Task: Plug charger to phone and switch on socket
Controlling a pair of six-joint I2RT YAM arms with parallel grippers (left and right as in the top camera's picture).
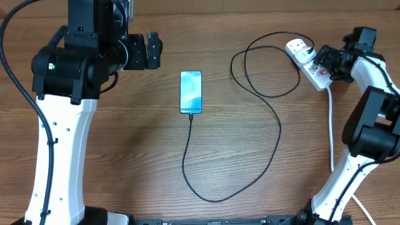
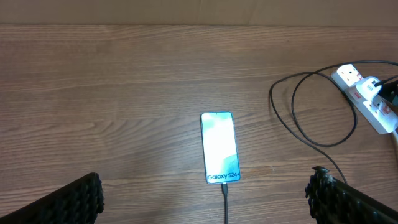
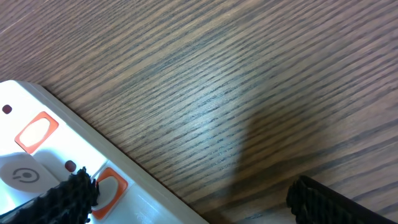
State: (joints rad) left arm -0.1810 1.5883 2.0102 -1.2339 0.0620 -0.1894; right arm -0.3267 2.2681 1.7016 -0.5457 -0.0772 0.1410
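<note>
1. The phone (image 1: 191, 92) lies flat near the middle of the table (image 1: 125, 156), screen lit.
2. The charger (image 1: 279, 128) meets the phone's 6 o'clock end, then loops away to the socket (image 1: 299, 49) at 2 o'clock.
3. The left gripper (image 1: 152, 51) hangs at 10 o'clock of the phone, spread wide and holding nothing.
4. The right gripper (image 1: 324, 64) sits over the socket, spread wide, one finger (image 3: 68, 193) just beside a red switch (image 3: 109, 186).
</note>
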